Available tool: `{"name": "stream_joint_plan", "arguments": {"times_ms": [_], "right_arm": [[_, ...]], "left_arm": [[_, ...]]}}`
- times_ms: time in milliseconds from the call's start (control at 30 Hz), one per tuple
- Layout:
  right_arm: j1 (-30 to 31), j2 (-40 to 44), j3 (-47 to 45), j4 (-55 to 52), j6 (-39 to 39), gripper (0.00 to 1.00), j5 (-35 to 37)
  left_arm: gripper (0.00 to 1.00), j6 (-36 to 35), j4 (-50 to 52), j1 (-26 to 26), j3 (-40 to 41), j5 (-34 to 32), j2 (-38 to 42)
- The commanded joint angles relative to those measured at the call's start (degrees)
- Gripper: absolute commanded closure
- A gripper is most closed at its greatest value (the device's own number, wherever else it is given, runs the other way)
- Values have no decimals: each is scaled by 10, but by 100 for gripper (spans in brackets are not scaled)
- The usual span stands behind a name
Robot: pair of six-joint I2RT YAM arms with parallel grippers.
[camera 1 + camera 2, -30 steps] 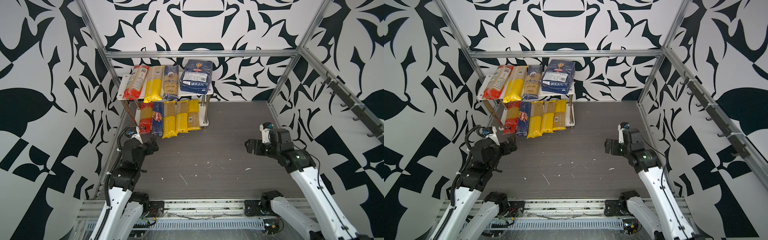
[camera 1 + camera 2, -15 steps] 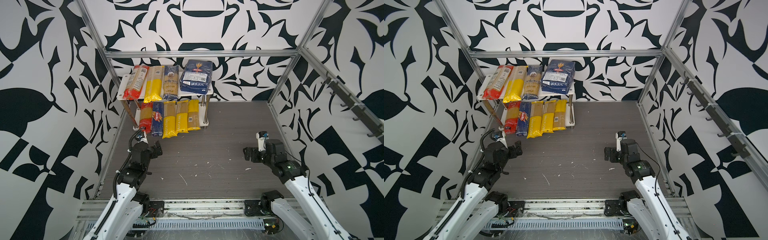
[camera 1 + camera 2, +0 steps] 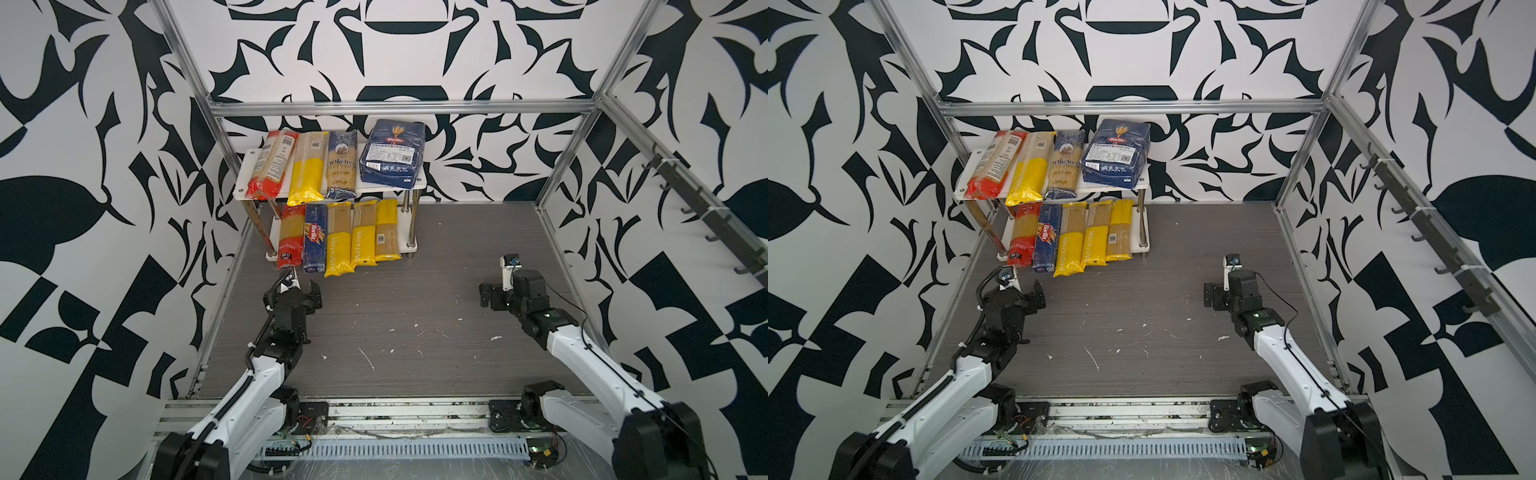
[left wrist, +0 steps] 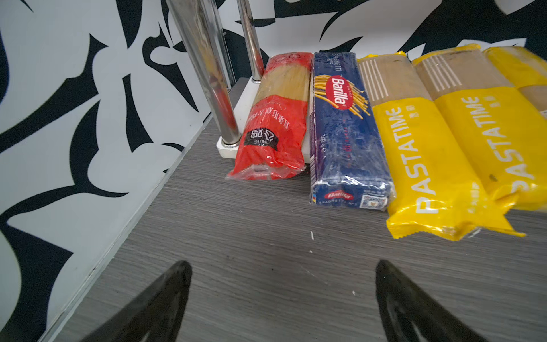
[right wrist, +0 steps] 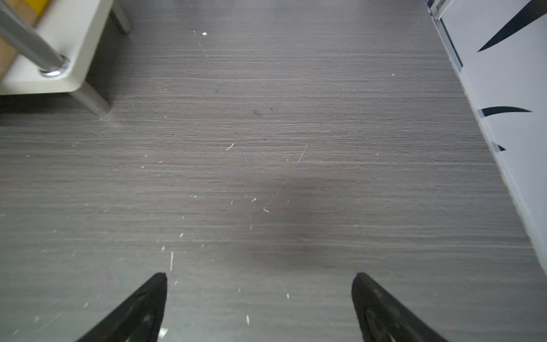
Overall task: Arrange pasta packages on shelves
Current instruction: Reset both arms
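Now at risk: the five long packs on the lower board of the small two-tier rack of white boards and chrome posts (image 3: 247,174). They are a red-and-clear spaghetti bag (image 4: 275,133), a dark-blue Barilla spaghetti pack (image 4: 346,139), a yellow PASTATIME bag (image 4: 420,165), a second yellow PASTATIME bag (image 4: 488,142) and a yellow-and-tan bag (image 3: 387,232). Each juts past the board's front edge over the grey wood-grain tabletop (image 3: 415,316).
Cause: my left gripper (image 4: 281,266) hovers just in front of the red and blue ends. I judge any forward push would skew them or snag the crinkled plastic.
Next risk: on the upper board the red-ended clear pack (image 3: 270,166) lies slanted at the left edge and the yellow-ended pack (image 3: 307,174) overhangs the front. A knock on the chrome post (image 4: 213,88) could slide either off.
Left hand: jaws spread wide, nothing between them, touching nothing.
Right hand: my right gripper (image 5: 260,277) is likewise spread wide and empty, above bare tabletop and well apart from the rack.
Pasta: all nine packs lie on the rack, four up and five down. The clear pack with a dark-blue end (image 3: 341,166) and the wide dark-blue Barilla bag (image 3: 392,156) fill the upper board's right half. None lies on the tabletop.
Progress: to my eye the arranging is done, so what matters is pulling clear without brushing anything.
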State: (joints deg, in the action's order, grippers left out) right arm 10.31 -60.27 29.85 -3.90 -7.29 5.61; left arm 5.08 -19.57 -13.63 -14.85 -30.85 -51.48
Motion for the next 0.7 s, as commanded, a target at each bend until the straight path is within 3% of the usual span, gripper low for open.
{"name": "stream_joint_plan", "arguments": {"times_ms": [0,167,267,400,567,667], "right_arm": [[-2,-36,-11,123,1,0,43],[-12,-78,-29,225,45,0,76],[-31,-114,-53,300,46,0,64],[-47,-178,-76,402,40,0,32],[-64,-260,-49,459,66,0,4],[-76,-277,-92,539,65,0,-22]], "left_arm": [[1,2,-141,23,20,10,-49],[1,-9,-288,44,34,12,-163],[1,-3,-327,75,18,56,-210],[1,-10,-389,106,10,74,-284],[1,-22,-536,113,8,68,-414],[1,4,-422,130,-14,102,-373]]}}
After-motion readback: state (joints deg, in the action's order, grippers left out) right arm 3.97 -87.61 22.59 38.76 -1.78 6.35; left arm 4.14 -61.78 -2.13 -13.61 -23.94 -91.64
